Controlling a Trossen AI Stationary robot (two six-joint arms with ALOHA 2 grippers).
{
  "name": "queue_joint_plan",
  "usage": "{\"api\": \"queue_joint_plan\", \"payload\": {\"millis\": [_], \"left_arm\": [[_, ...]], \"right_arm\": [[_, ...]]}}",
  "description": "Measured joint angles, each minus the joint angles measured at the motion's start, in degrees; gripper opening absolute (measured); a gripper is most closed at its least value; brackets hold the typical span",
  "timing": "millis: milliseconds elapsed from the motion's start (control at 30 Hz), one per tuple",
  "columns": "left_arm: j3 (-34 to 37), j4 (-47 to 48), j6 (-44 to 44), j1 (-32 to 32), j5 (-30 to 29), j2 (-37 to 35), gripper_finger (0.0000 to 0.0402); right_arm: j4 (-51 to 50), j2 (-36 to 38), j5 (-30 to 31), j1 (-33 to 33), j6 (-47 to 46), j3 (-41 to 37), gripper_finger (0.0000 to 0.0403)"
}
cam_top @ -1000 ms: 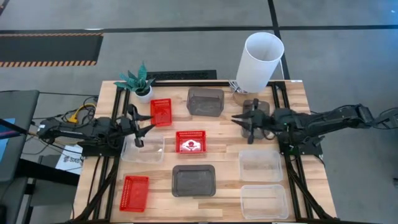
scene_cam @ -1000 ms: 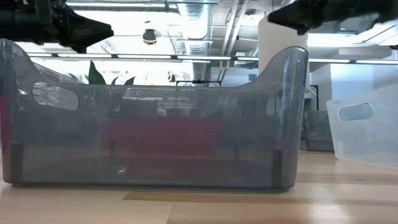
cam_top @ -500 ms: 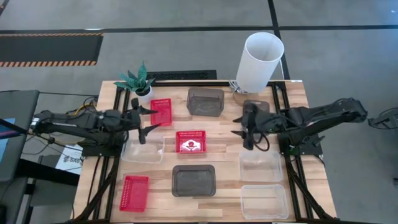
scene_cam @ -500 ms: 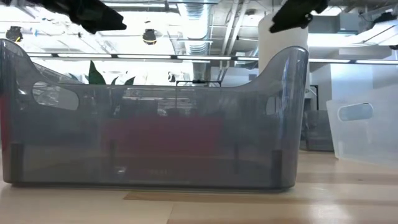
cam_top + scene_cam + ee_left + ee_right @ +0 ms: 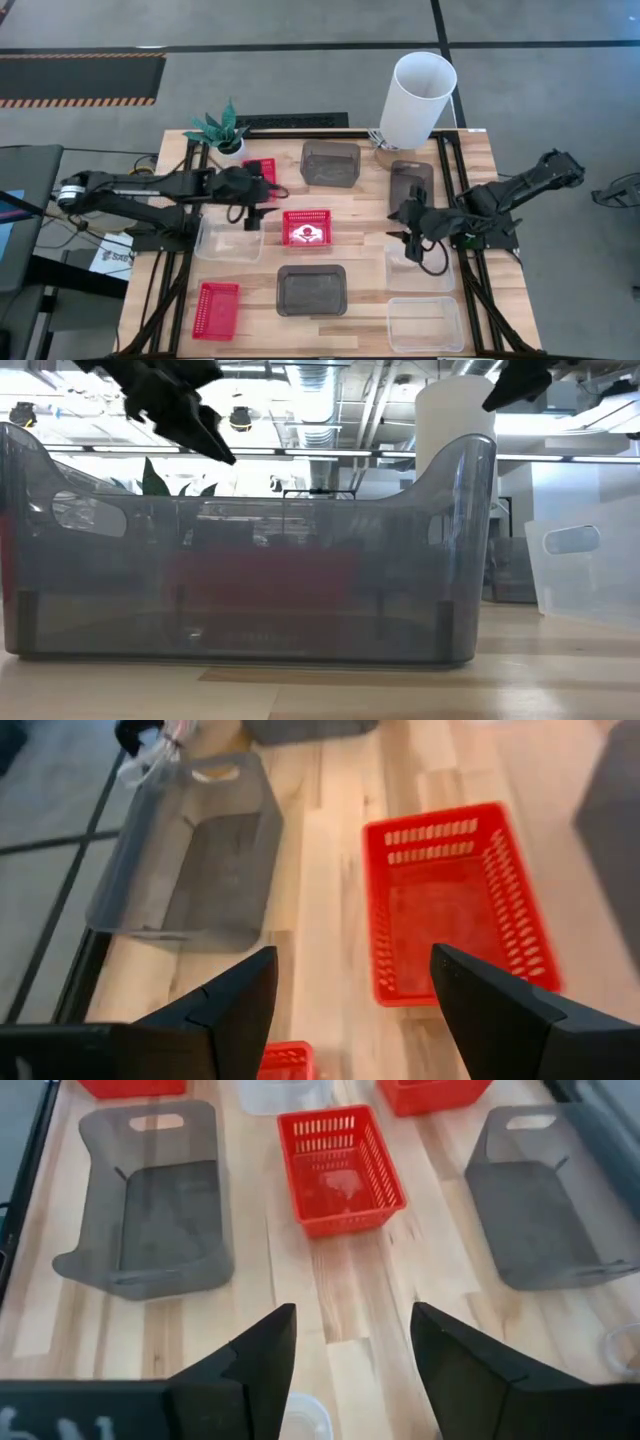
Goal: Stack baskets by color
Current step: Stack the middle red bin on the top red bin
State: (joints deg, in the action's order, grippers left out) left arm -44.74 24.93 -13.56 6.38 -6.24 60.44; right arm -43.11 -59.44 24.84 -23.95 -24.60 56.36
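The baskets are spread over the wooden table. Red ones lie at the centre (image 5: 307, 228), near left (image 5: 217, 308) and far left (image 5: 263, 172), the last partly under my left arm. Grey ones lie far (image 5: 330, 163), far right (image 5: 411, 180) and near centre (image 5: 312, 289). Clear ones lie left (image 5: 222, 240), right (image 5: 418, 268) and near right (image 5: 424, 322). My left gripper (image 5: 253, 217) (image 5: 352, 955) hangs open just left of the centre red basket (image 5: 455, 905). My right gripper (image 5: 398, 224) (image 5: 352, 1310) hangs open to the right of that basket (image 5: 340, 1165), over the right clear basket's far edge.
A tall white cylinder (image 5: 417, 100) and a small potted plant (image 5: 225, 130) stand along the far edge. In the low view the near grey basket (image 5: 240, 560) fills the foreground. Bare wood shows between the centre red basket and my right gripper.
My left gripper has gone toward the table's right, to the centre red basket, and has tipped from level to slanting down. My right gripper has gone toward the near edge and has also tipped downward. The baskets have stayed where they were.
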Motion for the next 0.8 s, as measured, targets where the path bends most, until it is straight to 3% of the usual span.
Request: {"api": "queue_joint_plan", "payload": {"millis": [67, 300, 800], "left_arm": [[-1.5, -0.1, -0.9, 1.2, 0.4, 3.0, 0.0252], [-5.8, -4.0, -3.8, 3.6, 10.0, 12.7, 0.0252], [-14.1, -6.3, -4.4, 3.9, 10.0, 34.8, 0.0252]], "right_arm": [[0.2, 0.1, 1.1, -0.9, 0.1, 0.0, 0.0215], [-0.2, 0.1, 1.2, -1.7, 1.1, 0.0, 0.0211], [-1.3, 0.1, 1.2, -1.4, 2.6, 0.0, 0.0207]]}}
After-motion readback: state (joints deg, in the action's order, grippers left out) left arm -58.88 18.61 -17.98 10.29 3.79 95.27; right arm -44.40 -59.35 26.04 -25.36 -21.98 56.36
